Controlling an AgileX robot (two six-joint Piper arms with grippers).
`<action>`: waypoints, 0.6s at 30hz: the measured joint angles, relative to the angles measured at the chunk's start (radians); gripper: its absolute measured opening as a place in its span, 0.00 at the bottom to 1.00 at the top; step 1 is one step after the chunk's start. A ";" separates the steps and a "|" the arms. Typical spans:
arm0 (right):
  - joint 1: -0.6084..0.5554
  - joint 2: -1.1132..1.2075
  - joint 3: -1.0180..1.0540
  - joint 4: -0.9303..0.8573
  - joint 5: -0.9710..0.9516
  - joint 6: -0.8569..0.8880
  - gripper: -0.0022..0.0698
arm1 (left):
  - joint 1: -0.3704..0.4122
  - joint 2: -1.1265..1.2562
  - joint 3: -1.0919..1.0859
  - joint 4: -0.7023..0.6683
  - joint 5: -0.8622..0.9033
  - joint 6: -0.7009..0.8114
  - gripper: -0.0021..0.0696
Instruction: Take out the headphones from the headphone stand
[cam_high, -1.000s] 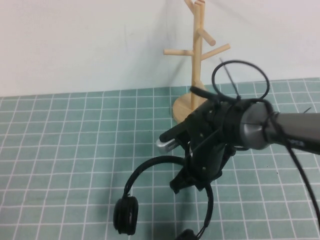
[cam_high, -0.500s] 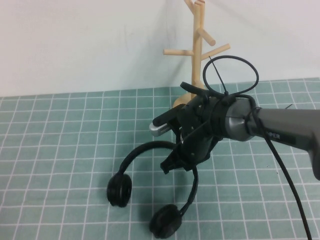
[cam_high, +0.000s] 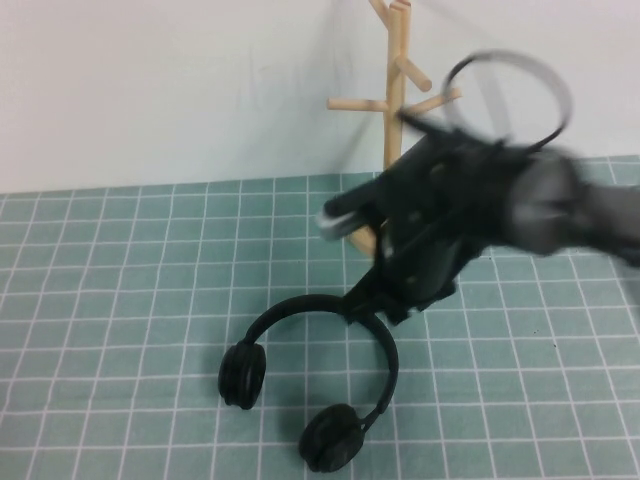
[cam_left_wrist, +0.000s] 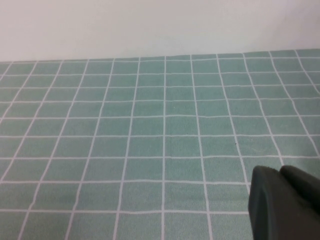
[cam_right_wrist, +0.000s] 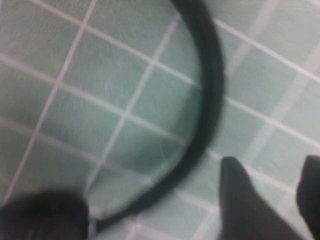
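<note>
The black headphones (cam_high: 243, 373) lie flat on the green grid mat, headband arched toward the back and both ear cups near the front. The wooden headphone stand (cam_high: 396, 110) stands at the back with bare pegs; my right arm hides part of its base. My right gripper (cam_high: 378, 305) hovers just above the back of the headband, blurred by motion. In the right wrist view it (cam_right_wrist: 270, 165) is open and empty, with the headband (cam_right_wrist: 207, 100) beside the fingers, not between them. My left gripper (cam_left_wrist: 280, 175) is shut over bare mat, out of the high view.
The green grid mat (cam_high: 120, 300) covers the table up to a white wall at the back. A black cable loop (cam_high: 505, 85) rides on top of my right arm near the stand's pegs.
The headphones have gone from hanging in my right gripper to lying on the mat. My right gripper has let go and moved up and back toward the stand.
</note>
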 joint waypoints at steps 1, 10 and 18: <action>0.000 -0.051 0.024 -0.002 0.015 0.004 0.30 | 0.000 0.000 0.000 0.000 0.000 0.000 0.02; 0.000 -0.432 0.250 -0.002 0.142 0.071 0.03 | 0.000 0.000 0.000 0.000 0.000 0.000 0.02; 0.000 -0.598 0.300 0.001 0.265 0.082 0.02 | 0.000 0.000 0.000 0.000 0.000 0.000 0.02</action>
